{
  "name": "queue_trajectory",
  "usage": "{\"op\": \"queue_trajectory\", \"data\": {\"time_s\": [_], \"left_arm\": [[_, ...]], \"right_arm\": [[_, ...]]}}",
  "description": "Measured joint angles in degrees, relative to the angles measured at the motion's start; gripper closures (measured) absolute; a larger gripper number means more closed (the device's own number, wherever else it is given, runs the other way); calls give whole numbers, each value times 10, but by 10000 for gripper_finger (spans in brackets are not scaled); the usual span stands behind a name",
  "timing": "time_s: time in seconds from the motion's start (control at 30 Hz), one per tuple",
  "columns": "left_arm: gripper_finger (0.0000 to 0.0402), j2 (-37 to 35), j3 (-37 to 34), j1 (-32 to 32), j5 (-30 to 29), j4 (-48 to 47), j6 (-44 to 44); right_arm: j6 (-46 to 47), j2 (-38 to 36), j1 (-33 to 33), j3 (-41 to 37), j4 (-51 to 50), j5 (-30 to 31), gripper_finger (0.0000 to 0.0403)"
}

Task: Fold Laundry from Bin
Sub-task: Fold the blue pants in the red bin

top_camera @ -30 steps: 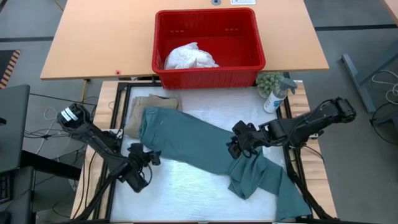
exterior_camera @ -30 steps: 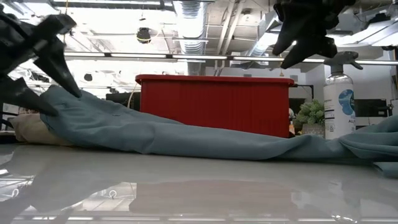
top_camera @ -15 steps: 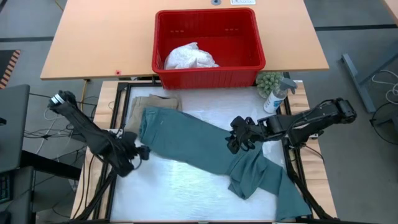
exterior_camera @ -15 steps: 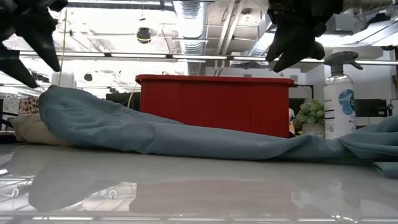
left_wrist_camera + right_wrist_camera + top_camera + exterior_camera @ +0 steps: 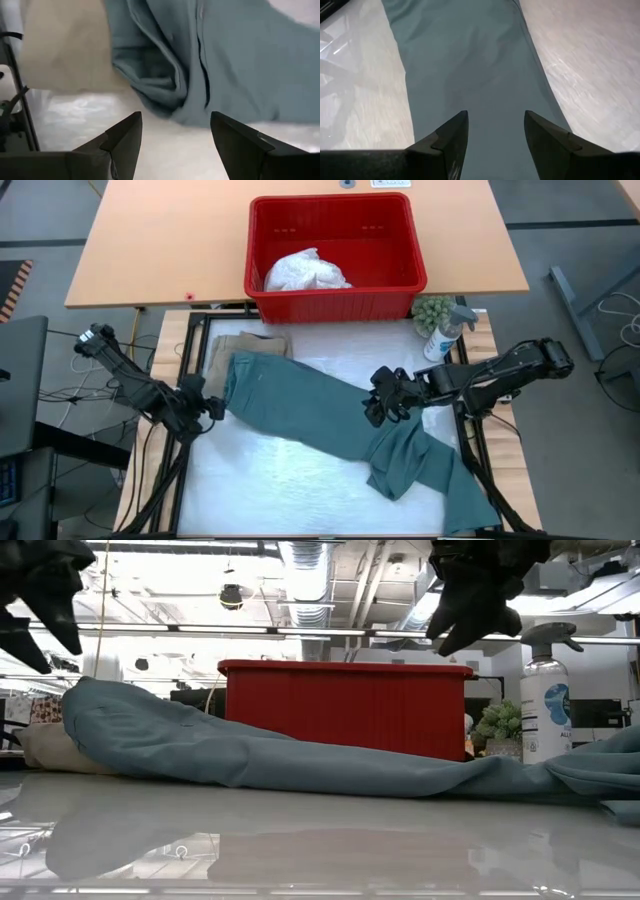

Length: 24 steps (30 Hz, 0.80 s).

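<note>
Teal garment (image 5: 320,415) lies stretched across the table from near-right to far-left; left gripper (image 5: 205,408) hangs open and empty just beside its far-left end, right gripper (image 5: 380,405) open, empty, above its middle

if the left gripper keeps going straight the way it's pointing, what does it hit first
Most likely the teal garment: the open left gripper points at its bunched edge, with the beige garment just beside. Depth is unclear.

Two dark, jointed arms, matte black throughout; left gripper (image 5: 207,406) and right gripper (image 5: 379,402) each ended in two wedge-shaped black fingers (image 5: 125,140).
</note>
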Motion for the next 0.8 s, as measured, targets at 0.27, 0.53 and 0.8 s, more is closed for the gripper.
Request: {"op": "queue_trajectory", "data": {"time_s": [0.27, 0.53, 0.8], "left_arm": [[176, 26, 0, 108, -16, 11, 5], [174, 97, -1, 202, -15, 139, 179], [174, 196, -2, 255, 105, 197, 269]], "right_arm": [[15, 0, 0, 0, 8, 0, 184], [23, 0, 0, 0, 10, 0, 184], [93, 0, 13, 0, -20, -51, 186]]}}
